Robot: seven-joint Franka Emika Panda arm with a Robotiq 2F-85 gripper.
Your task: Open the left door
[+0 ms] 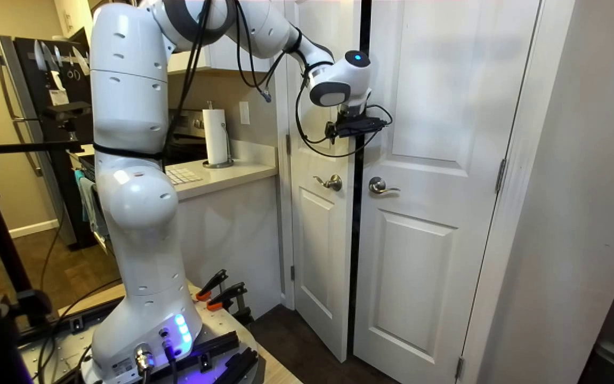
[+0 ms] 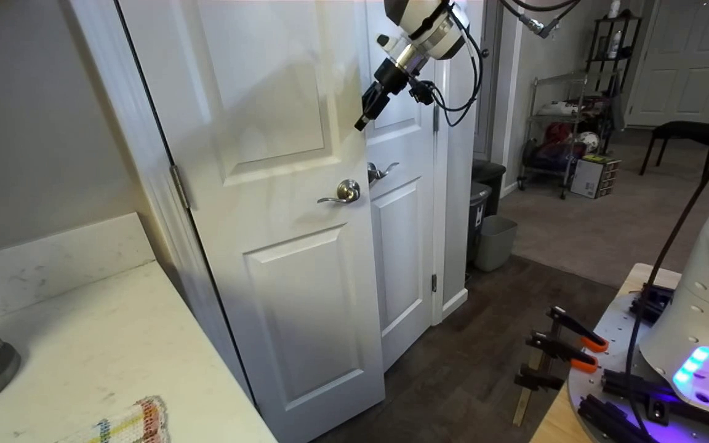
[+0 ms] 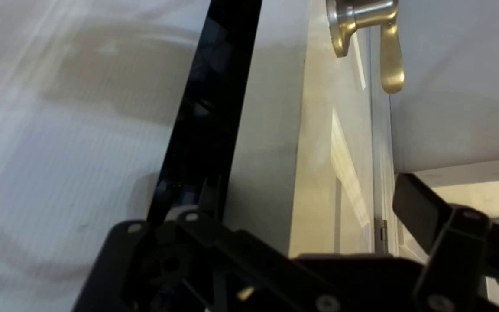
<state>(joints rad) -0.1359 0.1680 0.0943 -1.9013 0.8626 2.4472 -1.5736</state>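
White left door [image 1: 309, 162] ajar, black gripper [image 2: 365, 114] spread at its edge

Two matching white doors are parted by one slim, black gap [image 3: 212, 108]. The left door stands in the middle of an exterior view, angled out from the right door [image 1: 440, 189]. Both are smooth, with raised rectangular panels, two showing on each. Each door carries a single curved metal lever on a round plate: the left lever [image 1: 333, 183] near its door's right edge, the right lever [image 1: 377, 185] near its door's left edge. At the upper right of the wrist view the left lever shades from silver to brass.

The gripper is black and angular. Its two fingers [image 3: 418, 210] sit wide apart low in the wrist view, with hold of nothing: one over the black gap, one at the right, the left door's pale edge between them in that view. Whether either touches the door cannot be told.

In an exterior view, one white, rounded arm [image 1: 134, 197] with black cables [image 1: 188, 69] stands left of centre. Two clamps [image 1: 231, 293] with orange pads sit near its base, and one paper towel roll [image 1: 214, 136], a white cylinder, stands upright on a pale, flat counter [image 1: 248, 172].
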